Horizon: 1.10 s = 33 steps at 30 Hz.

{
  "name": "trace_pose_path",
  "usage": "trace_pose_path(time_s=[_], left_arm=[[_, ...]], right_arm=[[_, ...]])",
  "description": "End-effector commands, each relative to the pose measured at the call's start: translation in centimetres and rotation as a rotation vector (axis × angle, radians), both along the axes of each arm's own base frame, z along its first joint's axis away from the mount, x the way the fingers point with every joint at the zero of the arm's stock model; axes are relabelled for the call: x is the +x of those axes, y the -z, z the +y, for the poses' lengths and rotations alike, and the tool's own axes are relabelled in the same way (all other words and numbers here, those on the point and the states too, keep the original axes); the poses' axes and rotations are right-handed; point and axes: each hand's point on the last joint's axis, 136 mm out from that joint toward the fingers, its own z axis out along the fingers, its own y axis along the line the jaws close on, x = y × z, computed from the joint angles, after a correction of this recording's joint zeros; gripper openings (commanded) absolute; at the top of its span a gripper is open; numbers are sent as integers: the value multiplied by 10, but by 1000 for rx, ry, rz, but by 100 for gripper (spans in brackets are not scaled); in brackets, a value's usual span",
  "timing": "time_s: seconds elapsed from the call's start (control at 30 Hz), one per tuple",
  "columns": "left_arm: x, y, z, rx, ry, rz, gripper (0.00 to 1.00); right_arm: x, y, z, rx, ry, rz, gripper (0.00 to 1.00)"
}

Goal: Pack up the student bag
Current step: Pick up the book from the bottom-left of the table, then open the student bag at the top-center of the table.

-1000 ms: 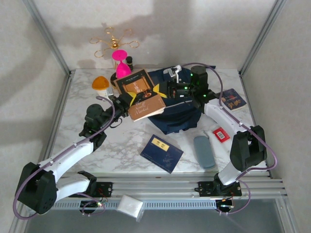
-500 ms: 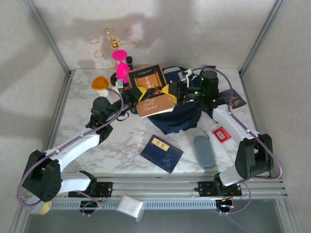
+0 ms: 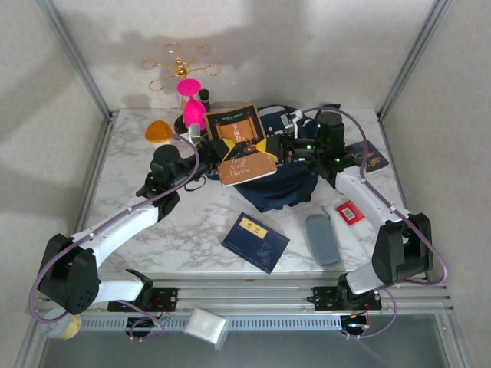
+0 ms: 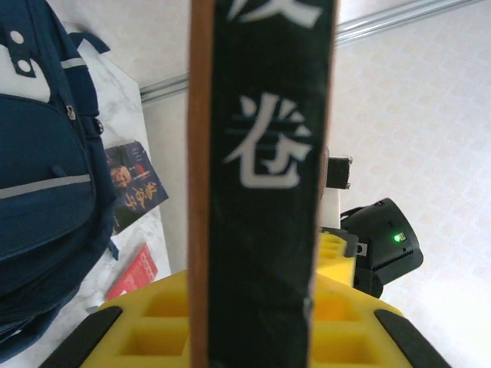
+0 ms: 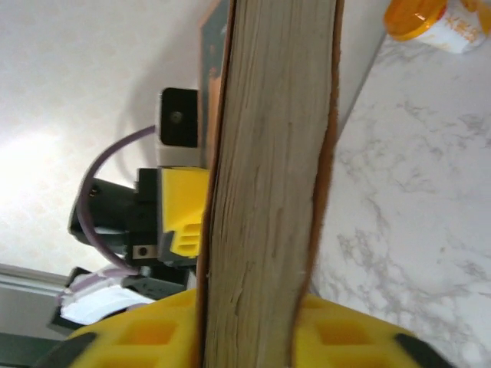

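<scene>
Far left on the marble table (image 3: 123,153): an orange-lidded jar (image 3: 158,131), with a pink hourglass-shaped object (image 3: 190,100) and a gold wire stand (image 3: 179,65) just behind.

Next along, the left gripper (image 3: 209,147), pinching a dark book (image 3: 238,126) with pale Chinese characters. In the left wrist view, yellow pads (image 4: 123,322) clamped either side of its black spine.

That same book (image 3: 247,167), nipped at its page edge by the right gripper (image 3: 270,147). One book held up, tilted, between the two arms.

Beneath and behind it, at the back of the table and slightly right of centre: the student bag (image 3: 280,192), slumped in navy folds. Main opening hidden under the book; open or zipped, impossible to tell.

Likely soft and limp, light while unfilled, prone to sagging shut and to sliding on smooth marble when pushed. Smooth fabric, so a pinch on a flat panel probably only bunches cloth. Better to take hold at a stiffer seam: the zipper rim, the top loop or a strap root. Best to hold one lip up with one arm and feed the books in with the other. Not fragile.

Nearer the arms, a small navy book with a yellow label (image 3: 255,241), then a grey case (image 3: 322,239), a red-and-white packet (image 3: 350,212) and, far right, a dark blue booklet (image 3: 368,157).
</scene>
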Motion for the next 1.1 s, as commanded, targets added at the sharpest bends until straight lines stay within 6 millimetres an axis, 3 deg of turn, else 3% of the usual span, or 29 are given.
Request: trace_pose_path(time_s=[0.0,0.07,0.1,0.17,0.2,0.23,0.3,0.37,0.47,0.63,0.83,1.07], left_arm=[[1,-13,-6,27,16,-60,0],[2,-10,-9,55,25,-67,0],[3,-8,-9,81,21,-71,1],[10,-1,-9,190,-2,-80,26],[12,4,-7,248,-11,-80,34],[13,5,-6,292,-16,-99,43],[15,14,-5,403,-28,-138,45],[18,41,-8,570,-45,-125,48],[12,68,-42,747,83,-162,52],[0,110,-96,1005,290,-294,57],[-2,148,-156,1082,485,-374,58],[15,190,-186,1161,583,-349,59]], right_arm=[[6,1,0,-31,20,-43,13],[13,2,-9,-62,62,-48,0],[17,3,-15,-69,87,-47,0],[24,1,-30,-69,147,-47,0],[27,0,-38,-73,178,-46,0],[33,1,-50,-90,230,-41,0],[47,8,-80,-151,362,-27,0],[61,20,-120,-206,520,11,0],[70,38,-172,-226,692,67,0],[72,57,-230,-221,875,128,0],[70,69,-264,-230,975,168,0],[62,74,-295,-237,1076,190,0]])
